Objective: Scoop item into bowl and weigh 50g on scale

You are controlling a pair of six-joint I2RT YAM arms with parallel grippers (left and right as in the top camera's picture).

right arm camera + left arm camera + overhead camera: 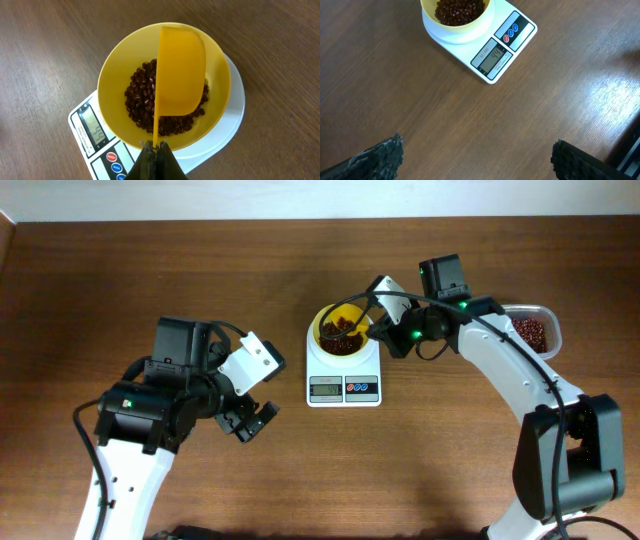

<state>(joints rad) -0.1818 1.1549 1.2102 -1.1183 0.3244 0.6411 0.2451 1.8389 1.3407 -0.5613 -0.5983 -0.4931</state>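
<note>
The pale-yellow bowl (326, 323) stands on the white scale (343, 372) and holds a heap of dark red-brown beans (341, 337). It also shows in the right wrist view (112, 85), with beans (137, 97) and the scale (235, 97), whose display reads 44. My right gripper (154, 148) is shut on the handle of a yellow scoop (181, 70), turned on its side over the bowl. In the overhead view the right gripper (392, 332) is just right of the bowl. My left gripper (252, 420) is open and empty over bare table, left of the scale (492, 52).
A clear plastic tub (545, 315) with more beans (530, 332) stands at the right behind the right arm. The table's far edge runs along the top of the overhead view.
</note>
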